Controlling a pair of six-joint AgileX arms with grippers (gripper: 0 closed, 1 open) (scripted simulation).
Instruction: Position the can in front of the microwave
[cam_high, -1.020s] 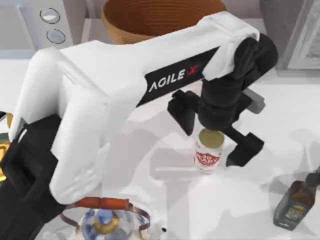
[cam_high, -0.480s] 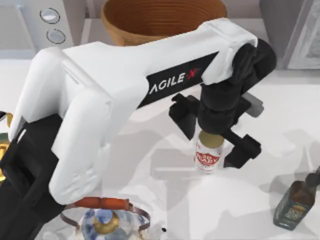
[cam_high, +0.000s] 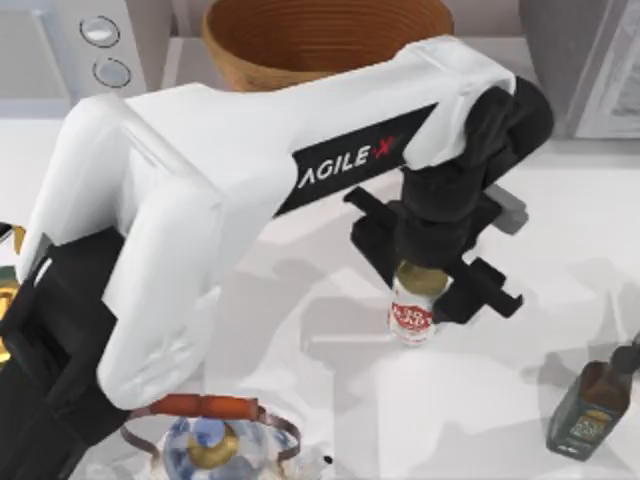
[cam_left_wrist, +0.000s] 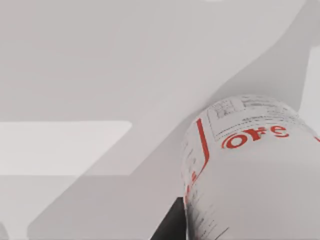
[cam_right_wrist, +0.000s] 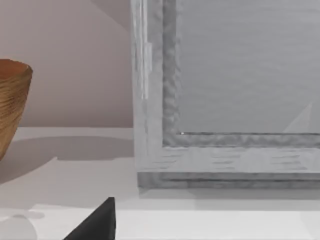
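Observation:
The can (cam_high: 412, 315), white with a red label and a dull gold top, stands upright on the white table a little right of centre. My left gripper (cam_high: 425, 275) reaches down over it, one black finger against each side, shut on the can. The left wrist view shows the can (cam_left_wrist: 255, 170) very close, with a dark fingertip (cam_left_wrist: 170, 225) beside it. The microwave (cam_high: 60, 50), white with two round dials, sits at the far left corner, well away from the can. A dark finger tip (cam_right_wrist: 97, 222) of my right gripper shows in the right wrist view.
A woven brown bowl (cam_high: 320, 35) stands at the back centre, also seen as the bowl (cam_right_wrist: 12, 105). A grey appliance (cam_high: 590, 60) fills the back right. A dark brown bottle (cam_high: 588, 405) stands front right. A glass teapot (cam_high: 212, 440) sits at the front.
The left gripper's fingers have drawn in from either side of the can until they touch it. The can has stayed in place.

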